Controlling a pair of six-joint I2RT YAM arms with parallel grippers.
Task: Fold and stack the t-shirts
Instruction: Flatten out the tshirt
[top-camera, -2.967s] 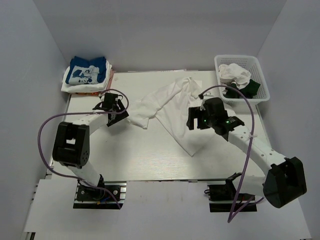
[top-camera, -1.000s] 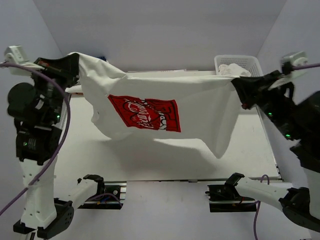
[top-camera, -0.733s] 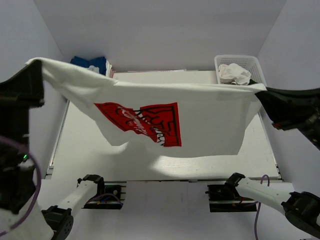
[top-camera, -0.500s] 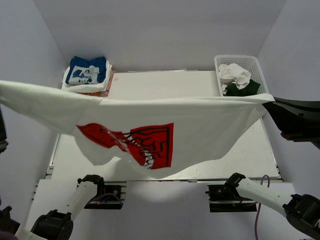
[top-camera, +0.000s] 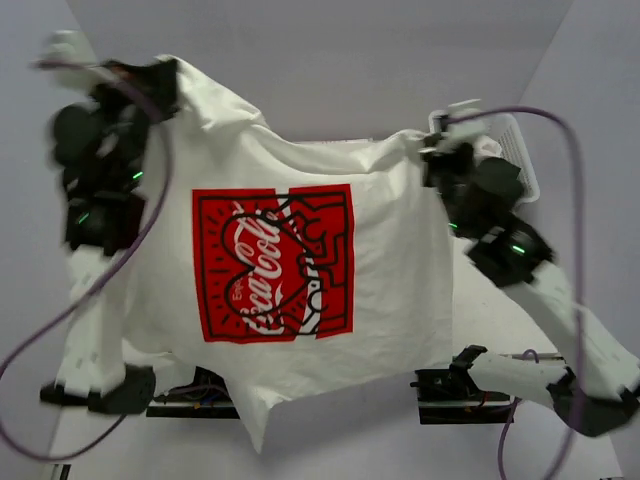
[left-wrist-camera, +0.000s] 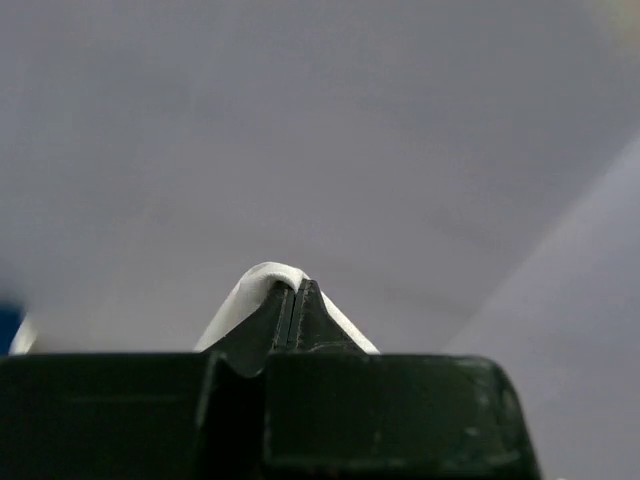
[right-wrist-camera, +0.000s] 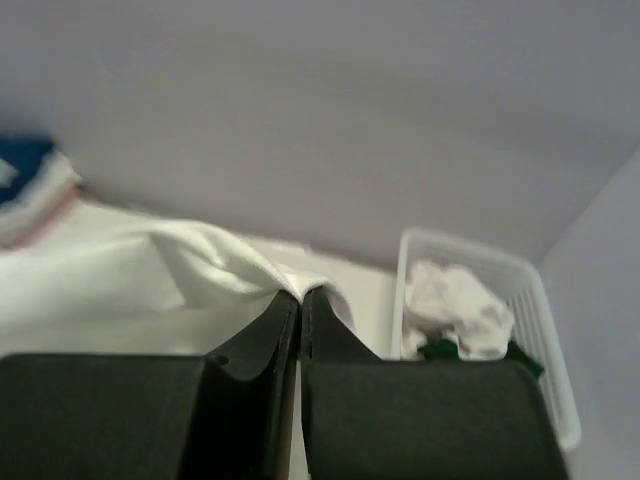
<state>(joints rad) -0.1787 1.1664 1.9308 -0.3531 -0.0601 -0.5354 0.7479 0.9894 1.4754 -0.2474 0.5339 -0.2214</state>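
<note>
In the top view, a large white soft-cloth t-shirt with a red square logo print (top-camera: 300, 270) is seen raised in the air and spread wide, print towards the camera. Most of the pale worktop (top-camera: 478, 322) is hidden behind it. Its upper left corner is gripped by the left pincer (top-camera: 160, 82) and its upper right corner by the right pincer (top-camera: 432, 152). A white plastic basket (top-camera: 524, 165) is partly seen at the far right.

In the left wrist view, the jaws are seen pressed together with a thin fold of white cloth squeezed between the tips.

In the right wrist view, the jaws are likewise closed on a ridge of the white cloth. Beyond them, a crumpled white garment (right-wrist-camera: 455, 298) is seen in the basket, and a blurred blue folded shirt (right-wrist-camera: 20, 160) at the far left.

The shirt is judged light and limp, and it sags between the two grips. It is best held at its corners, pinched deep, since thin cloth may slip free.
</note>
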